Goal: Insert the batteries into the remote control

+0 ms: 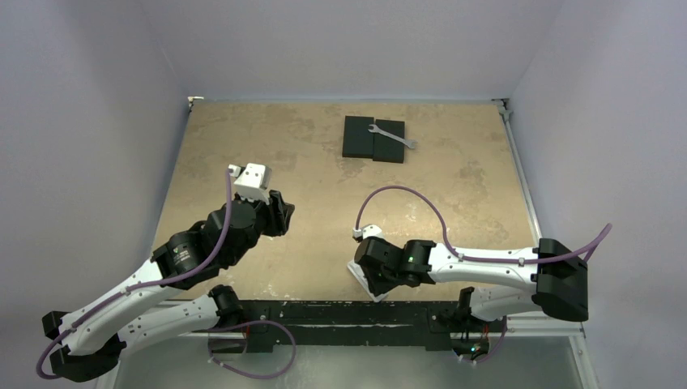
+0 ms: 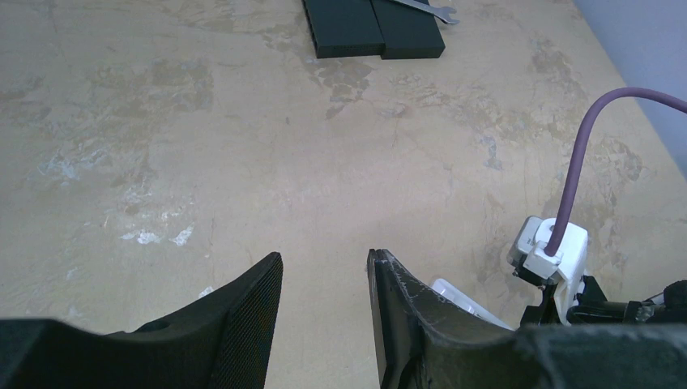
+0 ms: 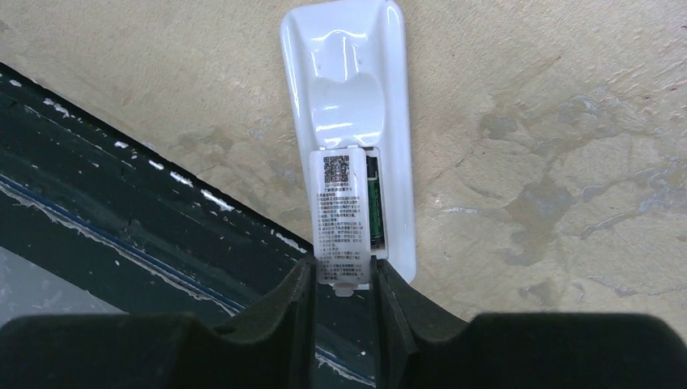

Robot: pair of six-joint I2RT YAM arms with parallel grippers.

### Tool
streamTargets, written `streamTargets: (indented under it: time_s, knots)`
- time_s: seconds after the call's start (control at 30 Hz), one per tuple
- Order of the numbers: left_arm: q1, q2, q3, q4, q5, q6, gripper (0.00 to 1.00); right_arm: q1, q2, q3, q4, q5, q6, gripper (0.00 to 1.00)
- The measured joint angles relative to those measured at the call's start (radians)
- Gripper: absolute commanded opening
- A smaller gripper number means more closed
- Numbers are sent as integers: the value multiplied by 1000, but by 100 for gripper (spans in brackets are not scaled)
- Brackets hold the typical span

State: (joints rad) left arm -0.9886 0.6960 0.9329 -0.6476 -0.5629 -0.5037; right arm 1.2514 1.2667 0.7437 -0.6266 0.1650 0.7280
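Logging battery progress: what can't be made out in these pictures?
Right wrist view: the white labelled battery cover hides part of the recess of the white rectangular remote; one dark battery shows.
Top view: the right arm covers most of the remote.
Button face: turned down.

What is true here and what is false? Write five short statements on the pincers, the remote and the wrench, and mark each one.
1. The remote control lies with its plain back up. True.
2. The left pincer is shut on something. False: its jaws stand apart with nothing between them.
3. The right pincer grips the labelled cover at its near end. True.
4. No cell sits in the remote control yet. False: one battery shows in it beside the labelled cover.
5. The wrench lies on the bare tabletop. False: it rests across the black blocks.
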Motion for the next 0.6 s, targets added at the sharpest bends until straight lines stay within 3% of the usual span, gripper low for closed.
streamTargets:
  time_s: [0.6]
  knots:
    - [0,-1,0,-6,0,0,43,5,-20,-15,-2,2,23,19]
